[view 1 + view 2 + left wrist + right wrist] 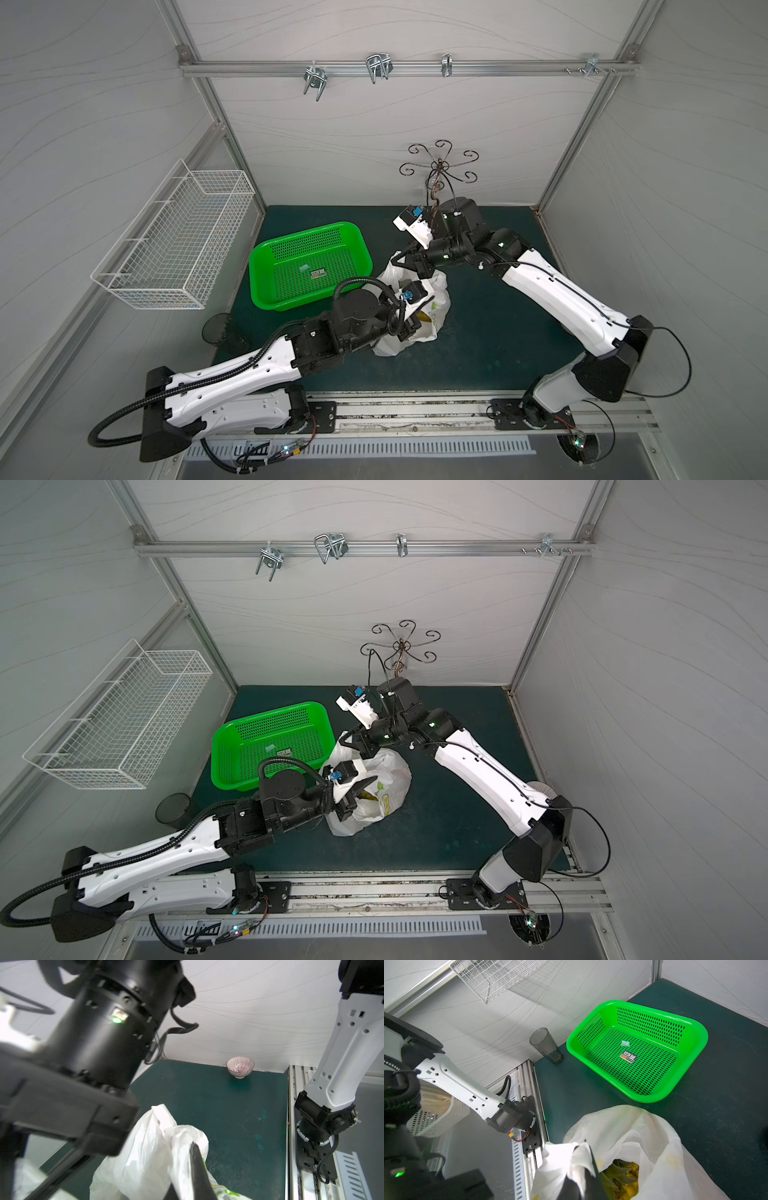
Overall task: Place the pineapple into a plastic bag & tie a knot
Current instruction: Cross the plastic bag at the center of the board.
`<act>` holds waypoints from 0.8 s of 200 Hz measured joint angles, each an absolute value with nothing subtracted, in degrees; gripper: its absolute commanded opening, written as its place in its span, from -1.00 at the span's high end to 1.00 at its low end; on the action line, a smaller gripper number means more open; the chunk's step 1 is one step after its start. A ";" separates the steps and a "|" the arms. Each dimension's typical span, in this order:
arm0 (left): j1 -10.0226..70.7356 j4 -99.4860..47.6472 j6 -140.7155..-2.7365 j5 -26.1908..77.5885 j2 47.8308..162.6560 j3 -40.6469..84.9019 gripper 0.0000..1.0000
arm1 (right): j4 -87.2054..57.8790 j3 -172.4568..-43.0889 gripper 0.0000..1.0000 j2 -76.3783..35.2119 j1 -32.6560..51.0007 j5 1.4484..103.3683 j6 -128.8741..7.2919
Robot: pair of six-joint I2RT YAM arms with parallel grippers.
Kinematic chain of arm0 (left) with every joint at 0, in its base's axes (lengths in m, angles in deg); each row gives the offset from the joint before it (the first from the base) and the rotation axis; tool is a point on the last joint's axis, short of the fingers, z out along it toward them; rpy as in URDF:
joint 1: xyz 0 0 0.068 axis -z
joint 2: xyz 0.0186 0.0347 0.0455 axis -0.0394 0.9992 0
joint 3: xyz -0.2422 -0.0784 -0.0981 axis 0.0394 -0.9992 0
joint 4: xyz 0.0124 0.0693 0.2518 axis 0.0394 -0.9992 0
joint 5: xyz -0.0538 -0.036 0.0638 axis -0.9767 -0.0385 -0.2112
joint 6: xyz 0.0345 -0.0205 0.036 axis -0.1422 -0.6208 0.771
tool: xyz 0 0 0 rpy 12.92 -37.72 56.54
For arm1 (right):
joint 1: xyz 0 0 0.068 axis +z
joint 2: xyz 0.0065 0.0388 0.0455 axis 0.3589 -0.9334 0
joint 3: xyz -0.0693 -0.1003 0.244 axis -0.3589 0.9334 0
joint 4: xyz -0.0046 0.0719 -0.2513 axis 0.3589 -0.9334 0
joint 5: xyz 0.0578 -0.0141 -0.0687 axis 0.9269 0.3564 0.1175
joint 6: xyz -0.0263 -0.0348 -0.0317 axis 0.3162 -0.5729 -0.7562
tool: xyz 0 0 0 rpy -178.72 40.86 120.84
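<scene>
One green basket (305, 243) stands just beside the plastic bag (438, 291).

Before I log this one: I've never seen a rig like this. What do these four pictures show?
The left arm and the right arm are robot arms mounted at the edge of a green mat. Two pictures look down from two overhead cameras. The other two come from a camera on each wrist. On the mat are a white bag, a green basket, a dark cup and, in the left wrist view, a small bowl. The right wrist view shows the pineapple inside the open bag. The left jaws and the right jaws are each shut on a fold of plastic near the bag's mouth. No knot shows yet.
</scene>
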State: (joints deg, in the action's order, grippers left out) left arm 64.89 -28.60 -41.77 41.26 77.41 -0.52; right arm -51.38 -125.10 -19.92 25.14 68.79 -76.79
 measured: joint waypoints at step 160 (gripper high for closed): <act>48.12 -28.06 -53.29 20.72 67.70 -9.02 1.00 | -54.77 -122.81 1.00 -14.24 25.14 67.11 -78.71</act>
State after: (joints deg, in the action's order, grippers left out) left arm 48.12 -28.06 -53.29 20.72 67.70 -9.02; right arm -54.77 -122.81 -14.24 25.14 67.11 -78.71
